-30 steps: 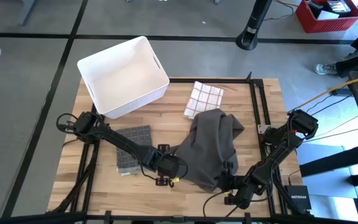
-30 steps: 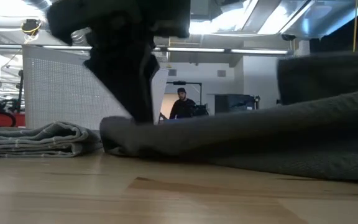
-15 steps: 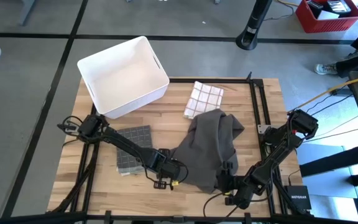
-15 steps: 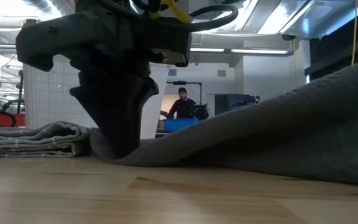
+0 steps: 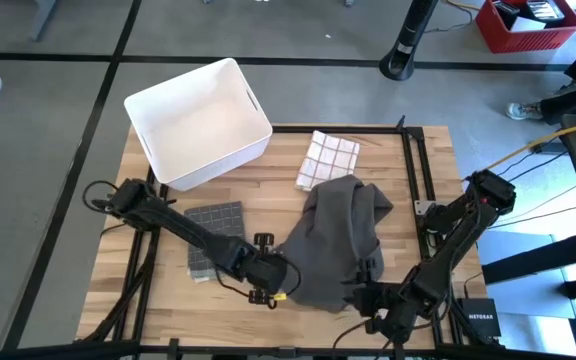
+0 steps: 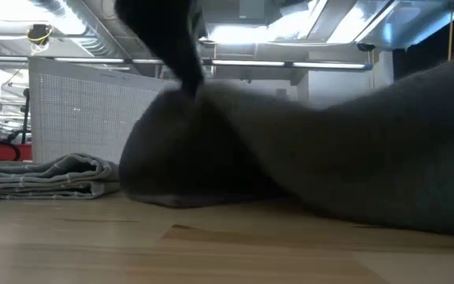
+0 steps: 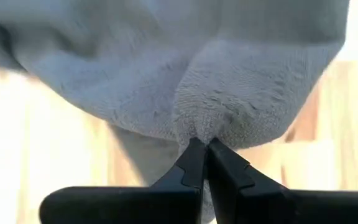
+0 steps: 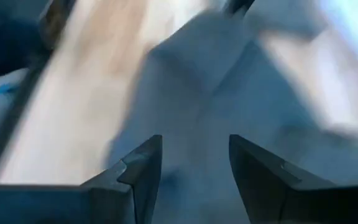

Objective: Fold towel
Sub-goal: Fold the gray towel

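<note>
A dark grey towel (image 5: 338, 235) lies crumpled in the middle of the wooden table (image 5: 268, 200). My left gripper (image 5: 271, 283) is at the towel's near left edge, shut on it. The low view shows that edge (image 6: 187, 99) pulled up into a peak, while the rest of the towel (image 6: 345, 166) rests on the table. My right gripper (image 5: 371, 303) stands open at the towel's near right edge. Its fingers (image 8: 138, 174) are spread over grey cloth (image 8: 229, 99). Whether they touch it cannot be told. My left gripper pinches a small bunch of the towel's near left edge (image 7: 207, 127) between its two shut fingers (image 7: 194, 165). The pinched cloth puckers into a point at the fingertips. That edge is raised off the table, and the cloth slopes down from it to the part that lies on the wood.
A white bin (image 5: 198, 120) stands at the far left. A white checked cloth (image 5: 326, 158) lies at the far middle. A folded dark checked cloth (image 5: 214, 250) lies left of the towel and shows as a flat stack (image 6: 46, 175) in the low view. People and room clutter stand beyond the table.
My left gripper has come down on the towel's near left edge, taken hold of it and risen. That edge lay flat on the table and now stands up in a peak; the rest of the towel has stayed down. My right arm has shifted slightly.
</note>
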